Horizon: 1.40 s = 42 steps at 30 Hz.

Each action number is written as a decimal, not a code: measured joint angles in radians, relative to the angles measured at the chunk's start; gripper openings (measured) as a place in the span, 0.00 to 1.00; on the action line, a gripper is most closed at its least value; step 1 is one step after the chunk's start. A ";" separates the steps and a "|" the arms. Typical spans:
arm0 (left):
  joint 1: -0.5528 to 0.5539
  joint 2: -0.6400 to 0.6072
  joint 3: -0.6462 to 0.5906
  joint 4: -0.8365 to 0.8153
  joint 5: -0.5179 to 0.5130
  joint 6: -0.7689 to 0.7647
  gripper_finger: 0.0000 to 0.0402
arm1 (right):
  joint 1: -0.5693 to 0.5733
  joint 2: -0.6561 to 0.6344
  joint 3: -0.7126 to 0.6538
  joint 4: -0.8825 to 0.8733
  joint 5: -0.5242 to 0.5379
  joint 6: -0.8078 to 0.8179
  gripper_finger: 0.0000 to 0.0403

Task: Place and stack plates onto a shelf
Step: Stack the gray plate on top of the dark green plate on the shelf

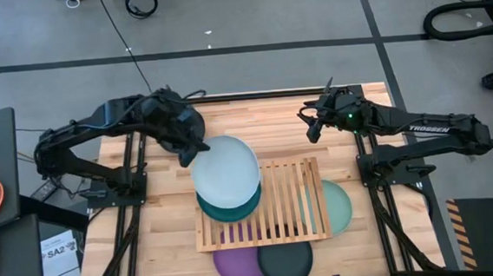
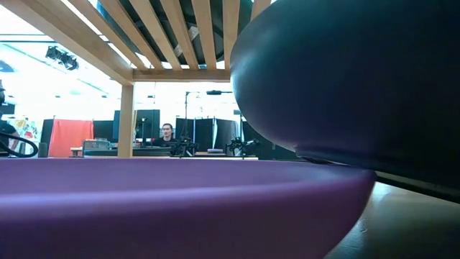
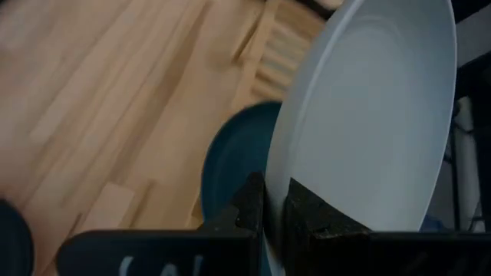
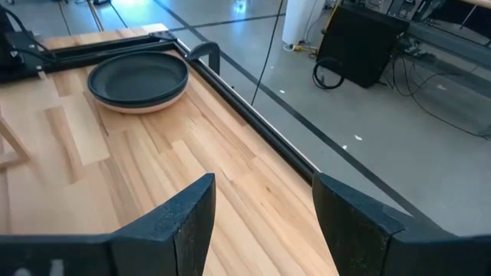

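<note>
Left gripper [image 3: 275, 211] is pinching the white plate [image 1: 224, 168] by its rim; I'd keep it level and lower it straight onto the teal plate [image 1: 225, 211] underneath.

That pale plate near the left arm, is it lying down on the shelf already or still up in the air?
Still up: the left hand pinches the pale plate by its rim, tilted above the teal plate.

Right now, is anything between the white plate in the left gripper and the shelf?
Yes, the teal plate. The left gripper holds the white plate above the teal plate at the shelf's left end; the slats beside them are bare.
</note>
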 joint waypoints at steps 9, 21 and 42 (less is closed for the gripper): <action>0.000 0.111 0.000 -0.067 0.018 0.000 0.06 | -0.001 0.000 0.000 0.003 0.001 0.000 0.55; -0.005 0.218 0.000 -0.137 0.069 0.000 0.06 | -0.001 0.000 0.000 0.003 0.000 0.000 0.55; -0.108 0.229 -0.001 -0.155 0.081 0.009 0.12 | -0.001 0.000 0.000 0.010 0.000 0.000 0.55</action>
